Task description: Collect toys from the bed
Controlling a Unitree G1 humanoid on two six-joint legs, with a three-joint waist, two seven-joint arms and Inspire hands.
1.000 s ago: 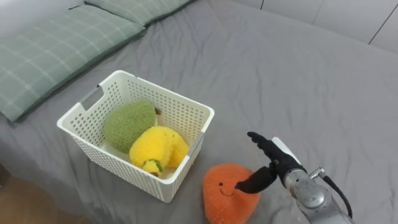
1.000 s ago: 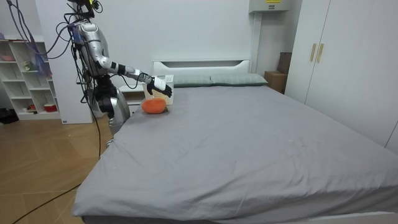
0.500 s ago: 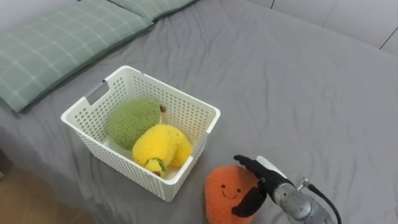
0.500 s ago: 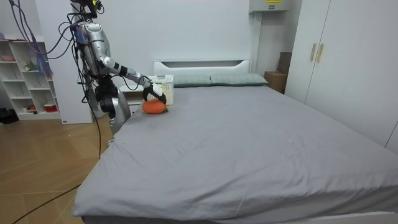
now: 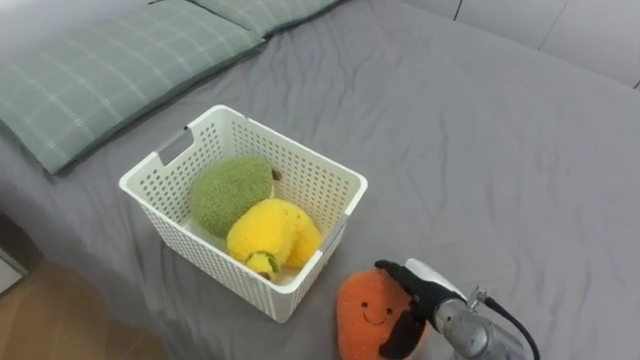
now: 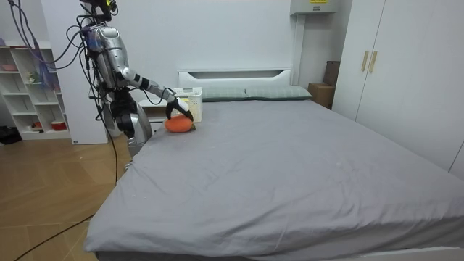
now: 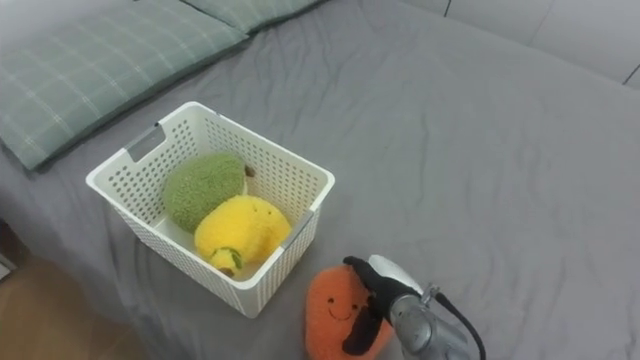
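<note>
Straddling orange plush toy (image 5: 360,312), right hand (image 5: 428,300) low, fingers (image 5: 393,272) open round its side

Two green checked pillows (image 5: 120,80) lie side by side.

Fuzzy plush toy (image 5: 365,312), perforated plastic basket (image 5: 165,205)

Silver forearm, black right hand (image 5: 408,285)
</note>
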